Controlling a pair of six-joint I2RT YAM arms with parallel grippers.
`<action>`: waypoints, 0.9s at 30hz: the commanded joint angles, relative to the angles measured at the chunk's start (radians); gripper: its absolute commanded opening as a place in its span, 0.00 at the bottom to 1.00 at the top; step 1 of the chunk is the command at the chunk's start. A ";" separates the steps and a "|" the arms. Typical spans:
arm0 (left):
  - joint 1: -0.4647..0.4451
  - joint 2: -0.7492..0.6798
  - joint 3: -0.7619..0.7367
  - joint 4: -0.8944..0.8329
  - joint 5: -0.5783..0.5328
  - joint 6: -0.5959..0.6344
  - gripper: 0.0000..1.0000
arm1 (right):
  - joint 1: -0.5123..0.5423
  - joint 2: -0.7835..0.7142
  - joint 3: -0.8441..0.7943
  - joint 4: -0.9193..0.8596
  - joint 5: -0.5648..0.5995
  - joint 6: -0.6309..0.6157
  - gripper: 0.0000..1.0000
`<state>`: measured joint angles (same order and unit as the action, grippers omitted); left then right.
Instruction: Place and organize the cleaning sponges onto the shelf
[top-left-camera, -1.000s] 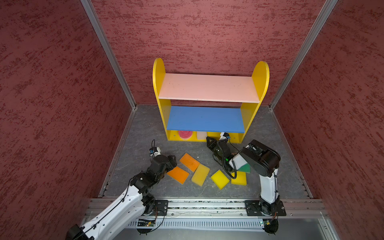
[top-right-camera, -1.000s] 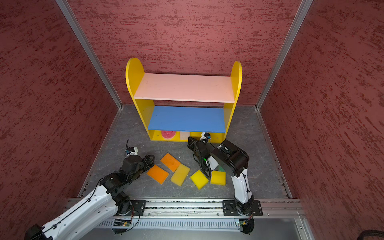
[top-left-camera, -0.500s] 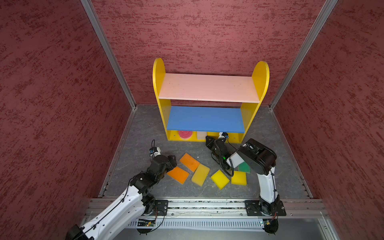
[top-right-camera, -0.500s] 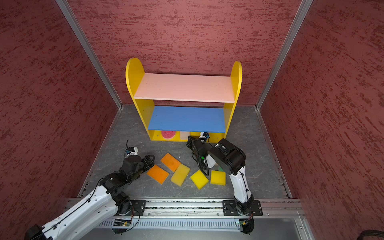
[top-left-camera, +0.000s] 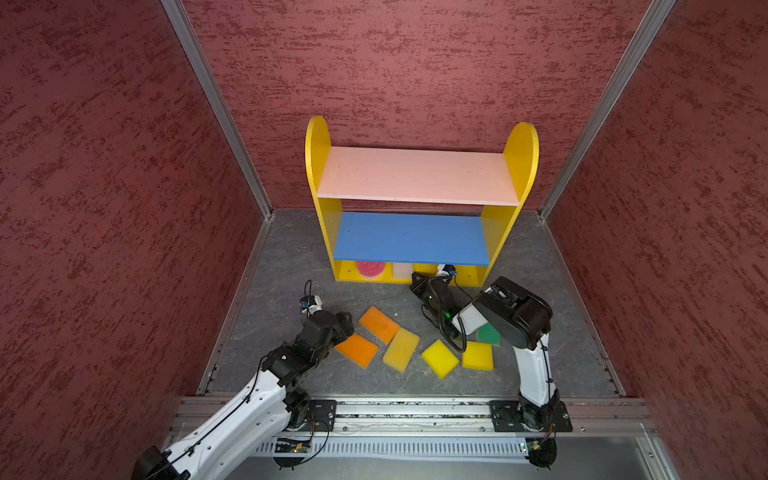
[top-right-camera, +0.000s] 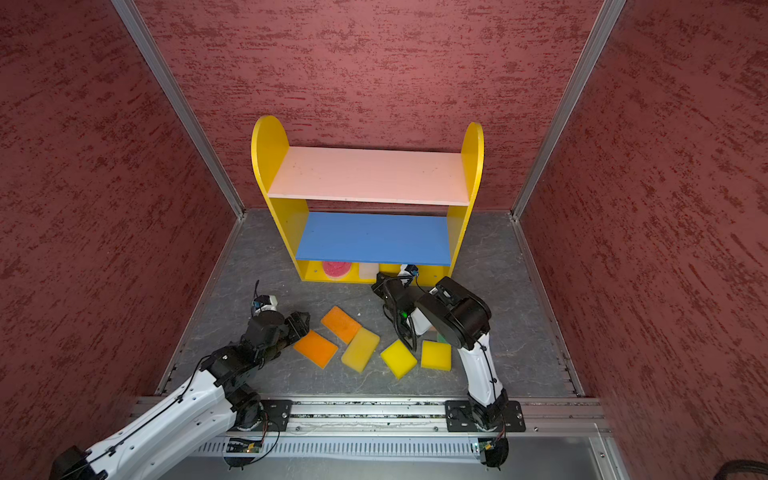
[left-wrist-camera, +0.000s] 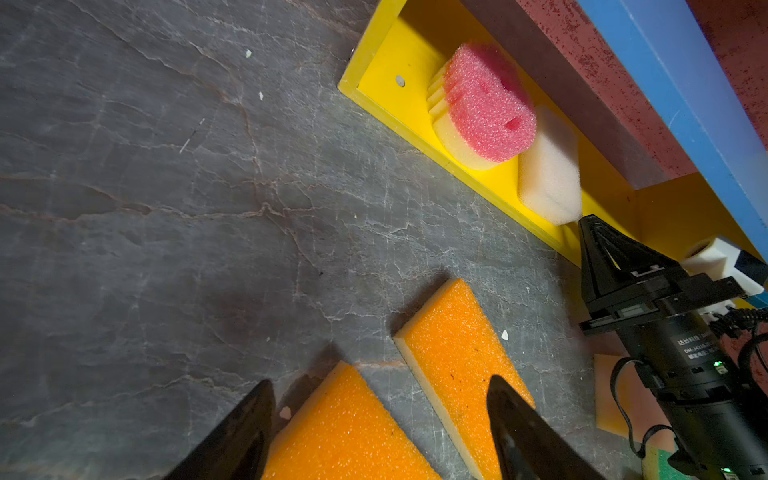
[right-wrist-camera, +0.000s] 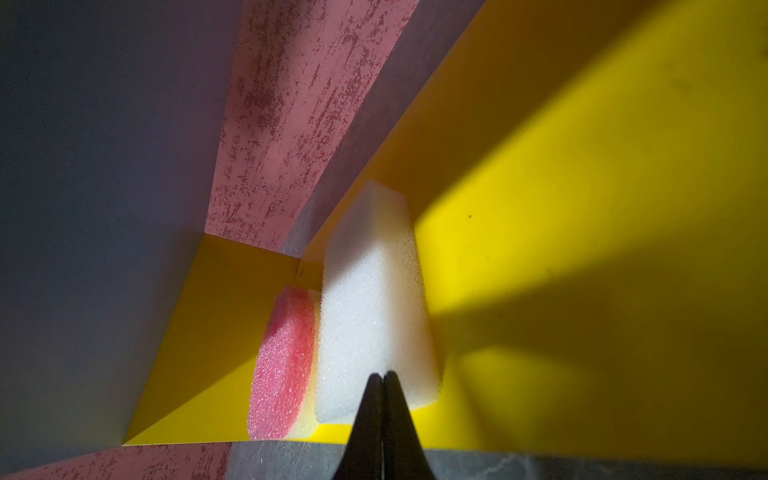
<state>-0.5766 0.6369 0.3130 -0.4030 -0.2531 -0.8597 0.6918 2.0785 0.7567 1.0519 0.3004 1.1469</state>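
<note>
left end effector (left-wrist-camera: 379, 380) spread, right (right-wrist-camera: 383, 376) closed

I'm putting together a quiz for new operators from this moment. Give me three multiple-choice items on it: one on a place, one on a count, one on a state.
1. Where does the round pink sponge sit?
A. on the pink top board
B. on the blue middle board
C. on the shelf's yellow base

2. How many orange sponges lie on the floor?
A. one
B. two
C. four

3. How is the right gripper?
A. shut, empty
B. shut on a yellow sponge
C. wide open

Key:
1. C, it sits on the base beside the white sponge.
2. B, both top views show two, near the left gripper.
3. A, the right wrist view shows its tips touching with nothing between them.
</note>
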 joint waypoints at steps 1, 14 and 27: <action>0.007 0.001 -0.012 0.009 0.005 -0.002 0.80 | -0.003 0.007 0.006 0.008 0.020 0.029 0.05; 0.008 0.001 -0.015 0.009 0.006 -0.008 0.80 | 0.015 -0.050 -0.045 0.020 0.019 0.065 0.02; 0.007 -0.003 -0.012 0.000 0.009 -0.008 0.80 | -0.008 -0.038 0.012 0.001 -0.006 0.028 0.15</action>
<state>-0.5758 0.6415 0.3084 -0.4030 -0.2436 -0.8604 0.6937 2.0449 0.7341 1.0546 0.2962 1.1713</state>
